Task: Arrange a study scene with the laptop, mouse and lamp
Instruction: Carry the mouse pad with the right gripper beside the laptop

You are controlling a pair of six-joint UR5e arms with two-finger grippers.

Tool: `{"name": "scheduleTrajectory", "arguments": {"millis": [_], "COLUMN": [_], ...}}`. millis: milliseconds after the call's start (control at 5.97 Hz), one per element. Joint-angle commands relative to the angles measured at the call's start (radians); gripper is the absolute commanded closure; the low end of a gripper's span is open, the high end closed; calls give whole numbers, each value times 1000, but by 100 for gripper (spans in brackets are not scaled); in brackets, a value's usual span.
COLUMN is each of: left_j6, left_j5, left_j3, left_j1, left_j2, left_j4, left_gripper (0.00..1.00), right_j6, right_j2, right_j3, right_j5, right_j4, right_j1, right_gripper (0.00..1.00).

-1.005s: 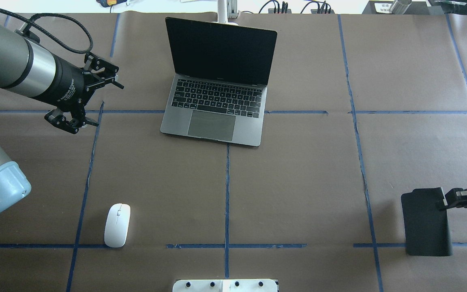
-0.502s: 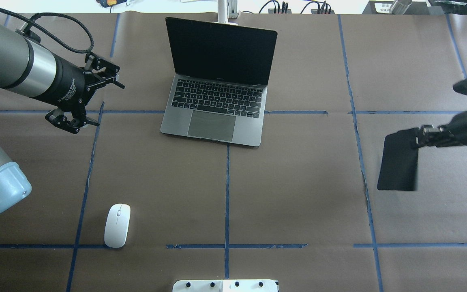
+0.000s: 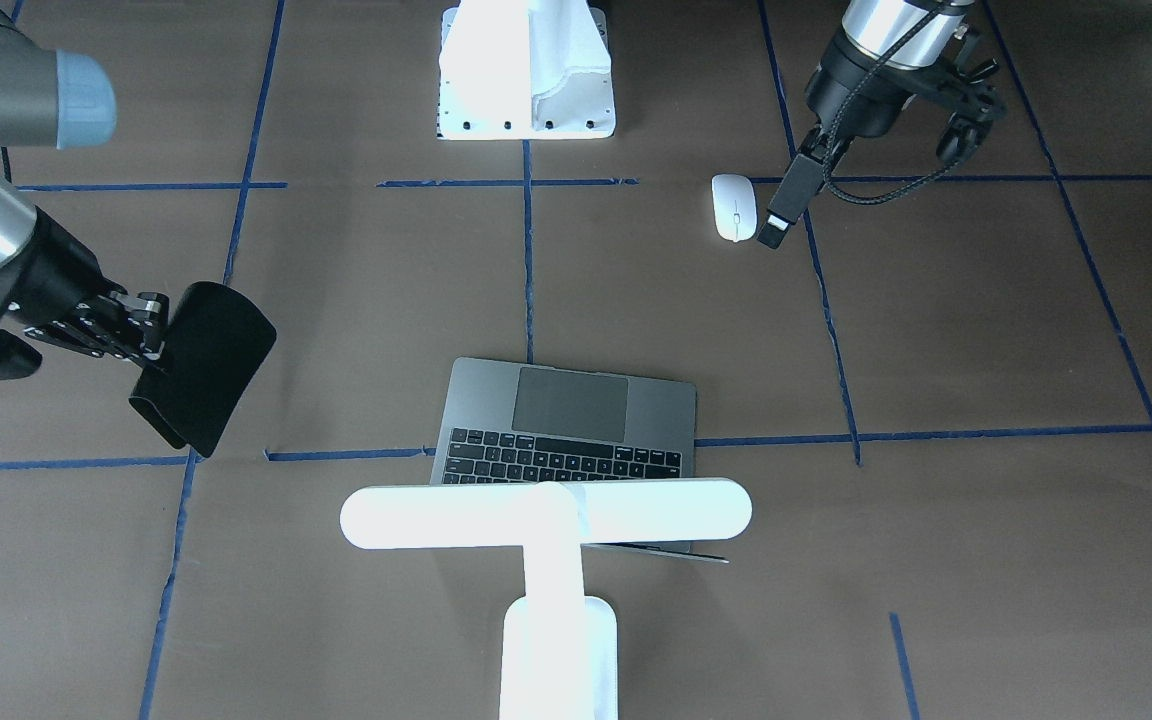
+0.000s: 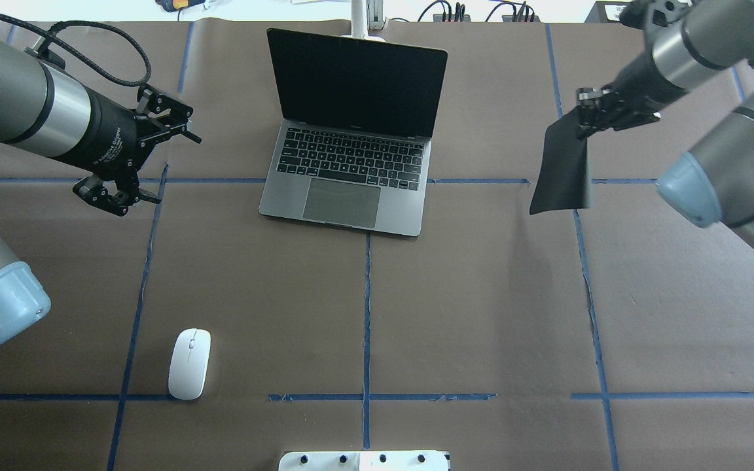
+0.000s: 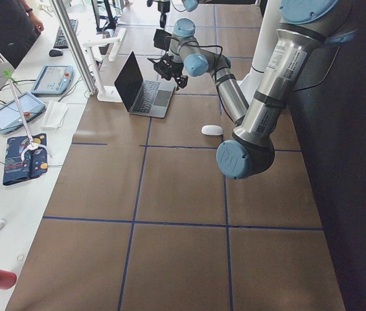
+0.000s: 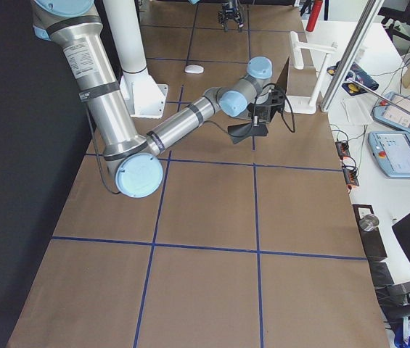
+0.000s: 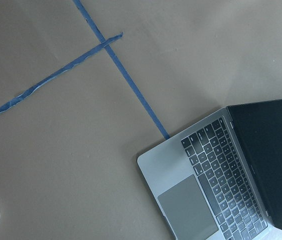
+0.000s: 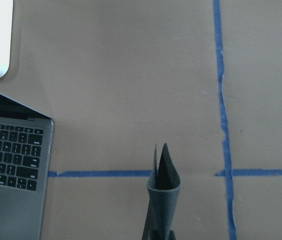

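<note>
Currently, we see the left gripper (image 4: 177, 170) with fingers spread, above the table, left of the laptop. The right gripper (image 4: 590, 114) pinches a limp, curled black mat (image 4: 563, 173) in the air. The slim grey metal laptop (image 4: 354, 157) stands open by the operators' edge, with the white T-shaped lamp (image 3: 546, 515) behind it. The smooth oval mouse (image 4: 189, 364) lies near the robot-side edge.

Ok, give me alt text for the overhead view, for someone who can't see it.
The right gripper holds a black mat by one edge, hanging right of an open laptop on a brown table. The open left gripper hovers left of the laptop; a white mouse lies near the front left.
</note>
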Motion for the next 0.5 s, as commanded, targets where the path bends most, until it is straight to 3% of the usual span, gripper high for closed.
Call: {"name": "scheduleTrajectory", "arguments": {"millis": [0,335], "left_j6": [2,32], "left_j5": [4,4], "left_j3": [0,-3], "left_j1": [-2,-11], "left_j2": [2,14], "left_j4": [0,2], "left_gripper": [0,0], "right_j6": [-9,-6], "right_j2": [163,220], "right_j3": [-181,-254], "right_j5": [-58,-75], "right_j4": [-32,-30], "right_j1": [-71,-116], "right_gripper": [100,100]}}
